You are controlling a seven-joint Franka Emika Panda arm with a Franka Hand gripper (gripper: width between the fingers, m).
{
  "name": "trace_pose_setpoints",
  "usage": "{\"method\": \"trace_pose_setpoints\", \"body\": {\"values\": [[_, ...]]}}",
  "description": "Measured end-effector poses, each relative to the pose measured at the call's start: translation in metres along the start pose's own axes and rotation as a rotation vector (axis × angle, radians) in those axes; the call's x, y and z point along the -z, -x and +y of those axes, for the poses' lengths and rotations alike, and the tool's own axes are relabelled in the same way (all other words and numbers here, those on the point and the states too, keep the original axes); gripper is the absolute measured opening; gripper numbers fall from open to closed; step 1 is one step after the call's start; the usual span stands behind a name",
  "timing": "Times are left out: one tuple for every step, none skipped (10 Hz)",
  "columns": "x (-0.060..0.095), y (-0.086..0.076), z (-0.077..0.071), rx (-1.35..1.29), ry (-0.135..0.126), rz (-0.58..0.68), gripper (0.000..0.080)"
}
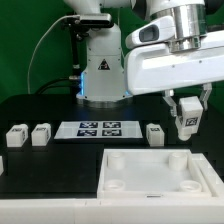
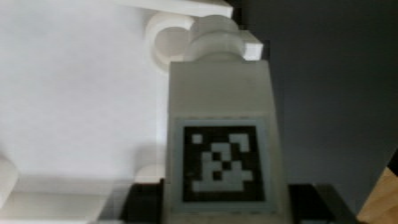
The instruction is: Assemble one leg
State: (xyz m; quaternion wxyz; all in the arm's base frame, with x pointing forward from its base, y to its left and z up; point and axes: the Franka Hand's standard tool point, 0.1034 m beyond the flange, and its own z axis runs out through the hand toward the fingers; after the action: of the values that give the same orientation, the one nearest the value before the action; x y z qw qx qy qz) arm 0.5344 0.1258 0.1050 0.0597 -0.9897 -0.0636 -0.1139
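Plainly, these are small hard parts. At the exterior view's middle left, the first loose leg [image 1: 15, 137] and the second loose leg [image 1: 41, 133] sit side by side on the black tabletop [image 1: 50, 170]. Each looks like a chunky block of moulded white plastic, probably light, stiff and not fragile. The smooth faces may be a little slippery, so a squeeze across two flat opposite sides, low on the body, seems the safest hold.

Toward the centre lies the marker board [image 1: 98, 128], flat and bearing only tags. Just right of it stands a third loose leg [image 1: 155, 132]. Below, the large white square piece [image 1: 140, 153] fills the lower centre and lower right of the frame.

At the middle right, the tool [image 1: 188, 112] is pinching the held leg [image 1: 187, 124] across its sides. The leg hangs upright, clear of the tabletop, near the square piece's upper right corner as the picture shows it. Whether it is directly over that corner I cannot tell.

In the wrist view the held leg [image 2: 222, 100] is a pale, flat-sided block with a black-and-white square tag [image 2: 222, 160] on its face. At the end away from the tool it narrows to a stepped, rounded knob [image 2: 199, 40]. That end probably mates with the square piece, so the grip should leave it free.
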Motion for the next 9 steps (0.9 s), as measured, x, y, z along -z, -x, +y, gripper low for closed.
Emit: {"method": "trace_pose_setpoints", "body": {"values": [[-0.004, -0.009, 0.011, 0.032, 0.003, -0.009, 0.0294], [-0.006, -0.027, 0.018, 0.036, 0.003, 0.003, 0.0294], [-0.007, -0.042, 0.02, 0.043, 0.0, 0.017, 0.0294], [-0.006, -0.053, 0.02, 0.048, -0.003, 0.025, 0.0294], [-0.005, -0.063, 0.021, 0.05, -0.001, 0.054, 0.0294], [-0.007, -0.061, 0.022, 0.049, 0.006, 0.083, 0.0294], [-0.008, -0.059, 0.022, 0.049, 0.005, 0.075, 0.0294], [-0.004, -0.067, 0.027, 0.055, 0.026, 0.188, 0.0294], [-0.005, -0.065, 0.031, 0.059, 0.045, 0.268, 0.0294]]}}
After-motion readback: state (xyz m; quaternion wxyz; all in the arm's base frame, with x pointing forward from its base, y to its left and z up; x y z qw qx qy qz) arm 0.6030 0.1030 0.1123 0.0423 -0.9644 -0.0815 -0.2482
